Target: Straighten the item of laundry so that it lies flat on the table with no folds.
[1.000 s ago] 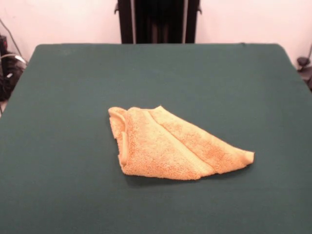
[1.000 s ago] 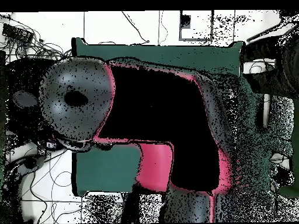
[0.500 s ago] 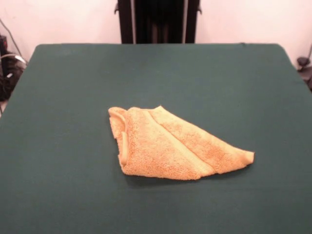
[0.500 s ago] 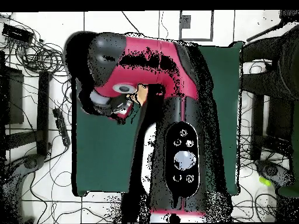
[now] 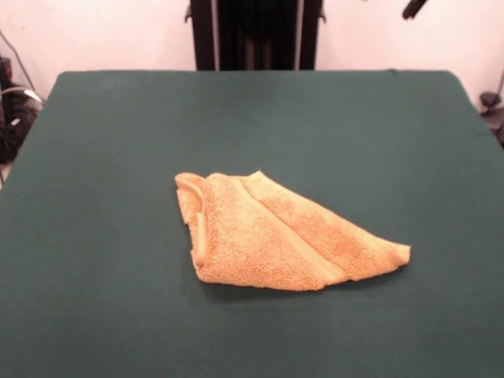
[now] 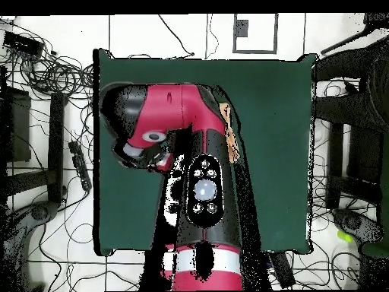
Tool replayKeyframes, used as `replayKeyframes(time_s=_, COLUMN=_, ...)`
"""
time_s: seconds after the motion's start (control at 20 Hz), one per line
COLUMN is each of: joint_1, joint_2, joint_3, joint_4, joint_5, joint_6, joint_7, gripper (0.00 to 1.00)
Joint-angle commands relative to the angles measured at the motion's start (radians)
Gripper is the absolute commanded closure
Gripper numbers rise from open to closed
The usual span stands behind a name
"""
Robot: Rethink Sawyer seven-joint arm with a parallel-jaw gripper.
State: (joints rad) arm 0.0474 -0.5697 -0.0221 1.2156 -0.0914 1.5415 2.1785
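The orange-yellow towel is lying near the middle of the table, folded over itself into a rough triangle, with a fluffy terry nap and a rolled hem along one side. The table's cover is showing as flat, dark green felt. From overhead, the red and black arm is hiding most of the towel. Its fingers are wide open, high above the table and clear of the towel.
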Motion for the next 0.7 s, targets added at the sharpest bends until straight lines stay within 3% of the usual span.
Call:
replayKeyframes(time_s=0.05, joint_1=-0.010, joint_2=-0.080, joint_3=0.029, joint_4=0.276, joint_5=-0.059, joint_6=-0.205, joint_7=-0.084, gripper=0.00)
replayKeyframes(time_s=0.15, joint_1=-0.030, joint_2=-0.097, joint_3=0.045, joint_4=0.355, joint_5=-0.003, joint_6=-0.337, joint_7=-0.038, gripper=0.00)
replayKeyframes(time_s=0.25, joint_1=-0.019, joint_2=-0.078, joint_3=0.047, joint_4=0.367, joint_5=0.003, joint_6=-0.422, joint_7=0.029, gripper=0.00)
replayKeyframes(time_s=0.45, joint_1=0.010, joint_2=-0.017, joint_3=0.008, joint_4=0.315, joint_5=-0.144, joint_6=-0.441, joint_7=0.005, gripper=0.00)
replayKeyframes(time_s=0.55, joint_1=-0.032, joint_2=-0.038, joint_3=0.019, joint_4=0.385, joint_5=-0.154, joint_6=-0.575, joint_7=-0.042, gripper=0.00)
replayKeyframes(time_s=0.7, joint_1=-0.067, joint_2=-0.001, joint_3=0.030, joint_4=0.383, joint_5=-0.208, joint_6=-0.649, joint_7=-0.079, gripper=0.00)
